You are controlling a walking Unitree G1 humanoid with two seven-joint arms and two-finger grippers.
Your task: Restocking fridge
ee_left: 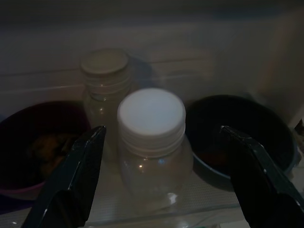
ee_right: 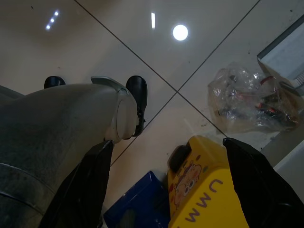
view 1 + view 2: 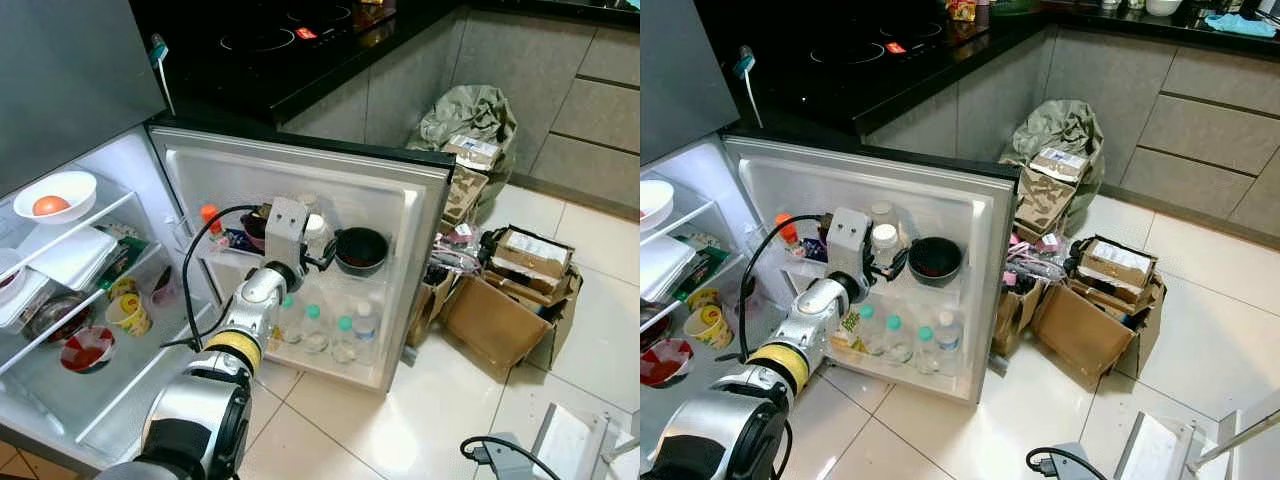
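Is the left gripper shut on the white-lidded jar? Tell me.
No: in the left wrist view the left gripper is open, its fingers standing apart on either side of the white-lidded jar.

Letters "UMM" read in dark print, running sideways along yellow container (image 2: 204,190) beside cartoon figure, seen in right wrist view; labels on door bottles (image 3: 330,330) and cardboard boxes (image 3: 530,250) too small to be read

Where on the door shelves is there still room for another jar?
Upper door shelf: no bare stretch right of the black bowl. Its left is crowded: white-lidded jar between the open left tool fingers, purple bowl. Bottles fill the lower shelf.
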